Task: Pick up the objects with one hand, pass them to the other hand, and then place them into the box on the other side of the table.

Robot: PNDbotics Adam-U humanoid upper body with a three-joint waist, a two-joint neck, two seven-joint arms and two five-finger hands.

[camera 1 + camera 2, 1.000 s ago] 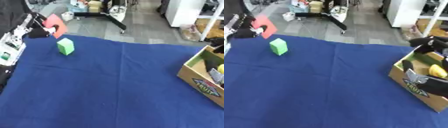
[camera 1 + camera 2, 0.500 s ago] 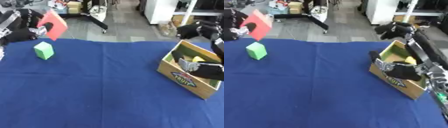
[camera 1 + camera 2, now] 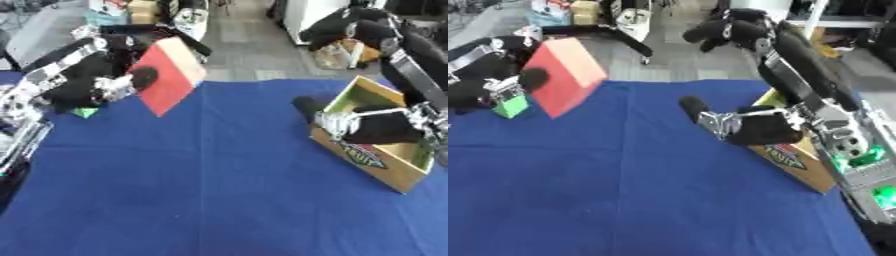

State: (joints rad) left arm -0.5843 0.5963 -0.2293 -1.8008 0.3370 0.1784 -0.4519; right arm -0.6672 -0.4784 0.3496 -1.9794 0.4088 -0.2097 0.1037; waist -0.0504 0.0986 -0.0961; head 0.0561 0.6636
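So the task is at its first pass. In the upper left, the left hand (image 3: 96, 90) grips a red cube-shaped block (image 3: 171, 75) lifted clear of the table, tilted on a corner. A small green cube (image 3: 511, 106) waits on the cloth just beside that hand, not yet picked up. Right of centre, the right hand (image 3: 741, 127) hovers with fingers extended and empty, beside the open cardboard box (image 3: 385, 160) at the right edge. Handover and placing remain. The blue cloth-covered table (image 3: 201, 200) fills the lower frame; grey floor and equipment stand beyond.
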